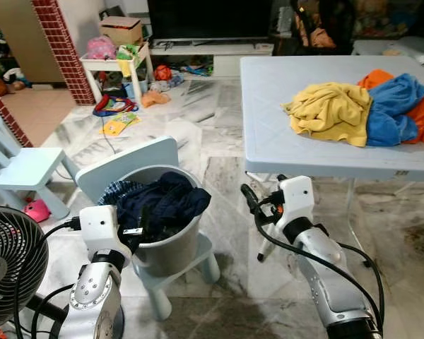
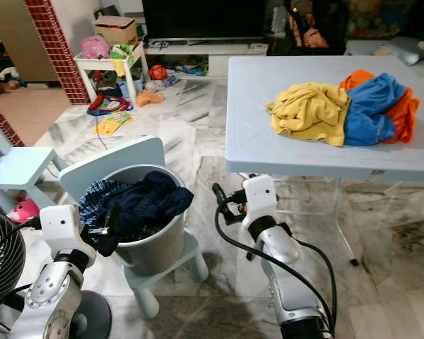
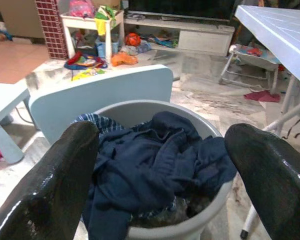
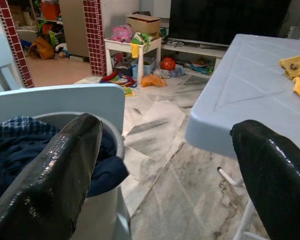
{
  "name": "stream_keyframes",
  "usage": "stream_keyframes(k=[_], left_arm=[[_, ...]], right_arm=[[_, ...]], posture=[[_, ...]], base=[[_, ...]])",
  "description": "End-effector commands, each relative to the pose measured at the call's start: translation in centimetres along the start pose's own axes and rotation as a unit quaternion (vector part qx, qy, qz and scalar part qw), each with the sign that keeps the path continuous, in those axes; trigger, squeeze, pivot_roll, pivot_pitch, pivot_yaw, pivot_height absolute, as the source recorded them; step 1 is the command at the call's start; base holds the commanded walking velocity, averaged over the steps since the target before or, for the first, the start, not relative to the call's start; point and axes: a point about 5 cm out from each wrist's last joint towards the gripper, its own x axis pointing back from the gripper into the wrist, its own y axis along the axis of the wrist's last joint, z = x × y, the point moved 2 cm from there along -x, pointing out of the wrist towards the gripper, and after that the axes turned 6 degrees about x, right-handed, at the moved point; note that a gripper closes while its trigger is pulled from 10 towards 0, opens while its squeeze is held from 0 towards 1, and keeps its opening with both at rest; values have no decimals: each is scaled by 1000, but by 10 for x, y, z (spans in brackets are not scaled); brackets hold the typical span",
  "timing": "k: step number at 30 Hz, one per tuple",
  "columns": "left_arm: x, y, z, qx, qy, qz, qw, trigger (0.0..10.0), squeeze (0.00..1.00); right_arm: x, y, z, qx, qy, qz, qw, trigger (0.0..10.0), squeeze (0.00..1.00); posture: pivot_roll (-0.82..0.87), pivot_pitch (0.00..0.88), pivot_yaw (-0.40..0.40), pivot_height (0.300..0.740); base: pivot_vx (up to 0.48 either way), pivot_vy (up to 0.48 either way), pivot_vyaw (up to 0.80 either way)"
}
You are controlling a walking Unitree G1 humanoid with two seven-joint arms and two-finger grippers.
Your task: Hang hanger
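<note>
We stand in a home's living room: marble floor [image 1: 219,134], large dark television [image 1: 208,18], scattered toys [image 1: 120,113], a grey laundry bucket [image 1: 166,247] on a pale blue child's chair [image 1: 131,166], clothes heaped on the pale blue plastic table [image 1: 290,141].

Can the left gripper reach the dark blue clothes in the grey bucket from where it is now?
Probably yes: the left gripper is open at the grey bucket, and the dark blue clothes lie uncovered ahead of it.
</note>
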Motion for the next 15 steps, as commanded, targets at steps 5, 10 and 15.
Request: stream_keyframes(k=[5, 10, 15], left_arm=[[-1, 5, -2, 1, 0, -8, 1000, 10000, 0], [-1, 5, -2, 3, 1, -7, 1000, 10000, 0], [-2, 5, -3, 4, 0, -7, 1000, 10000, 0]], right_arm=[[0, 4, 0, 2, 5, -5, 1000, 10000, 0], [0, 4, 2, 5, 13, -4, 1000, 10000, 0], [0, 5, 4, 5, 16, -5, 1000, 10000, 0]], posture=[[-41, 0, 38, 740], [-41, 0, 38, 740], [-42, 0, 40, 740]], base=[[296, 0, 0], [297, 0, 116], [295, 0, 690]])
